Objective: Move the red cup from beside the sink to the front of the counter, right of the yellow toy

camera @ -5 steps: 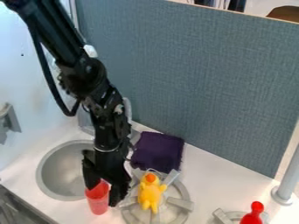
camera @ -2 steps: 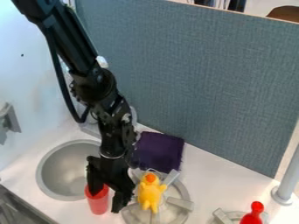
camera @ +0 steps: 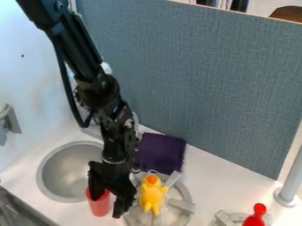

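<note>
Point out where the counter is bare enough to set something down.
Widest patch: the counter between the purple cloth, divider and pole. The sink's visible inside looks bare too. Crowded: around the gripper, red cup and yellow toy.

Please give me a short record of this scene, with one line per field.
Gripper: black gripper, open, low at the cup
Nearest thing: red cup, upright beside the sink
Fingers: one at the cup's rim, the other right of the cup; firm contact can't be told
Burner: yellow toy on the burner right of the gripper
Behind burner: purple cloth
Lower right: red toy, cut off by the view's edge
</note>
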Motion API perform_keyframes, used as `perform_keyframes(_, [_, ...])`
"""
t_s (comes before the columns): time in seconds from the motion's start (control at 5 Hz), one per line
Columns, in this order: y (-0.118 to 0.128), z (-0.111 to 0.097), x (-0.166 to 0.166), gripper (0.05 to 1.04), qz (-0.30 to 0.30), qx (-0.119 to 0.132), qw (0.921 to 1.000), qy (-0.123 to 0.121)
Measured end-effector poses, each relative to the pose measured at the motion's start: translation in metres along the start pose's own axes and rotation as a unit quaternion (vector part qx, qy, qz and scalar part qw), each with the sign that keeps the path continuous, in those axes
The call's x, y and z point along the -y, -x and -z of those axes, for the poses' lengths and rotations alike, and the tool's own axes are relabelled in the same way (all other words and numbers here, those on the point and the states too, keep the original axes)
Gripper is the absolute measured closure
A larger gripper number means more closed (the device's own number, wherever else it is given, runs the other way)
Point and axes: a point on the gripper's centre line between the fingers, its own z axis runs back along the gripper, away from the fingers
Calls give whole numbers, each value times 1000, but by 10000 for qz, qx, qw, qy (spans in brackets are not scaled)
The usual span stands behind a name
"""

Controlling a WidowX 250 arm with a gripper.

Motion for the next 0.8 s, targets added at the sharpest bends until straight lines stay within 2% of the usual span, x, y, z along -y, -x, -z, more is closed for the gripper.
perform_keyframes(0.4, [5,3,-5,684,-184,-74,9998,-18])
perform_keyframes(0.6, [5,3,-9,902,-265,-72,9996,-47])
perform_keyframes(0.8, [14,-7,-13,981,-287,6,9994,-169])
